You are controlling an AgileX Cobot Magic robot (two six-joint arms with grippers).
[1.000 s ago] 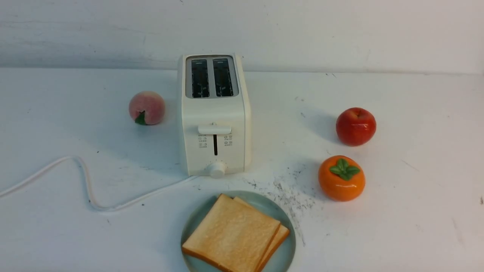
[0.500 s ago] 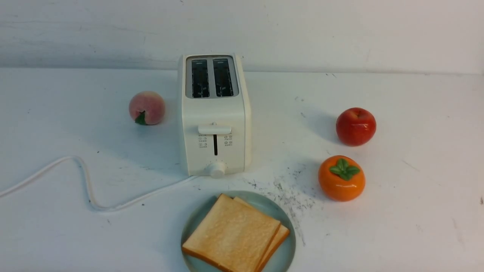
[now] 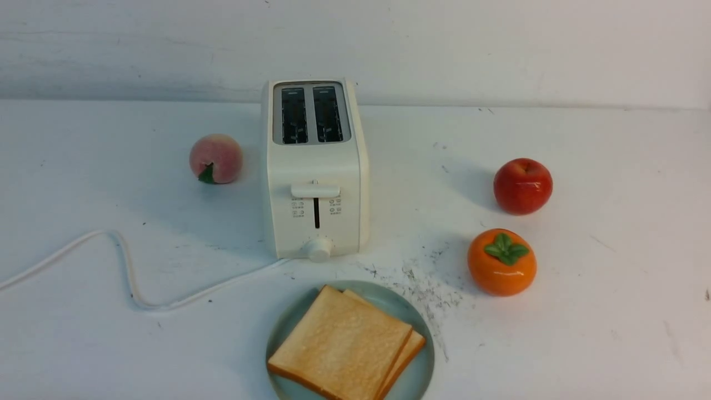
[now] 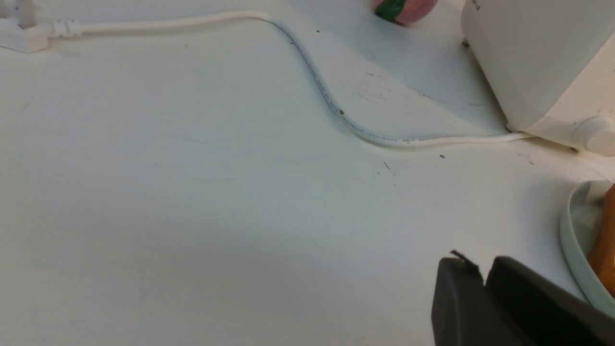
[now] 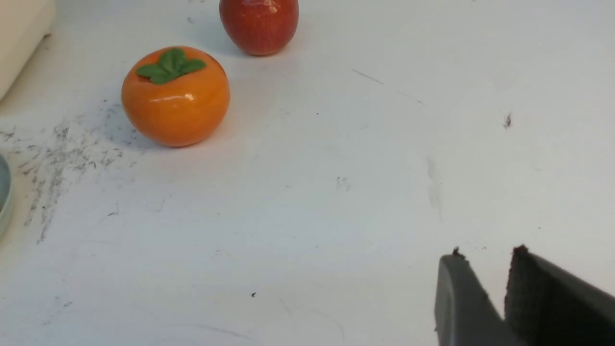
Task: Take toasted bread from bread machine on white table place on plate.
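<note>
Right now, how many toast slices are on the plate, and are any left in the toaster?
2. One slice lies on top, the second peeks out beneath it on the plate. Both toaster slots look empty.

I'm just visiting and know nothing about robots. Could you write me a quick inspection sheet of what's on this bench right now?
Surface: white table, scuffed with dark marks beside the plate.
Job's things: toaster upright, both slots empty, lever up; two toast slices stacked, slightly offset, on the plate.
Clutter: peach left of the toaster; apple and persimmon to its right.
Grippers: left tool nearly shut, empty, near the plate; right tool slightly open, empty.
Cables: white cord snakes left from the toaster; its plug lies loose.
Surroundings: plain white wall behind.
</note>
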